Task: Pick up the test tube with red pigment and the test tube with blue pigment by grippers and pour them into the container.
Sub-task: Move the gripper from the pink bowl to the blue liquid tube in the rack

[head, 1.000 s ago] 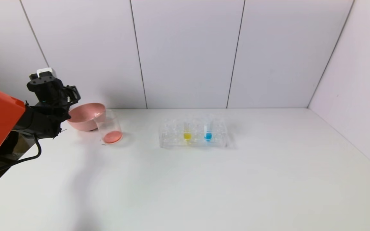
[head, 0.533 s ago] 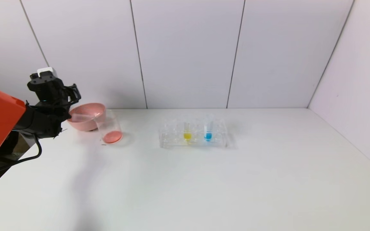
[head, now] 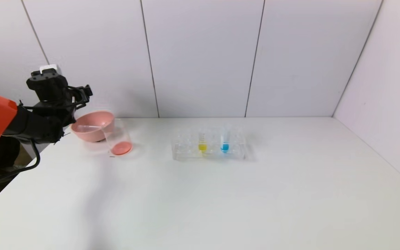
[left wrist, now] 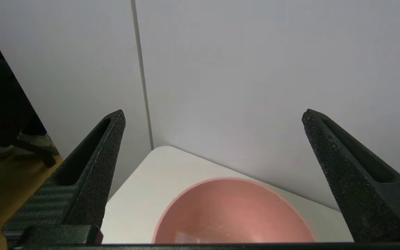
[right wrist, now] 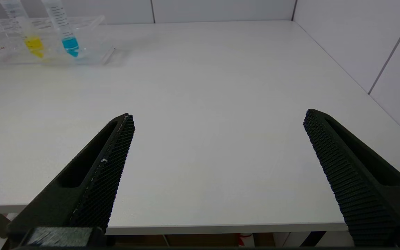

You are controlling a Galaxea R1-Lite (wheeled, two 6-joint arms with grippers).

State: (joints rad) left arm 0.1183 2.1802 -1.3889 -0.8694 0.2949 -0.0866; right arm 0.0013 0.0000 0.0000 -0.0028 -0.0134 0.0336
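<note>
The test tube with blue pigment [head: 224, 142] stands upright in the clear rack [head: 186, 152], far to the right of my left gripper [head: 82, 93], with the yellow tube [head: 202, 143] just beside it. The container [head: 118, 137], red liquid at its bottom, sits below and right of that gripper, touching the pink bowl [head: 92, 126] directly beneath it. My left gripper hangs empty, fingers [left wrist: 96, 166] spread wide. My right gripper [right wrist: 217, 152], also spread wide and empty, hovers at the table's near edge, the rack far ahead of it.
</note>
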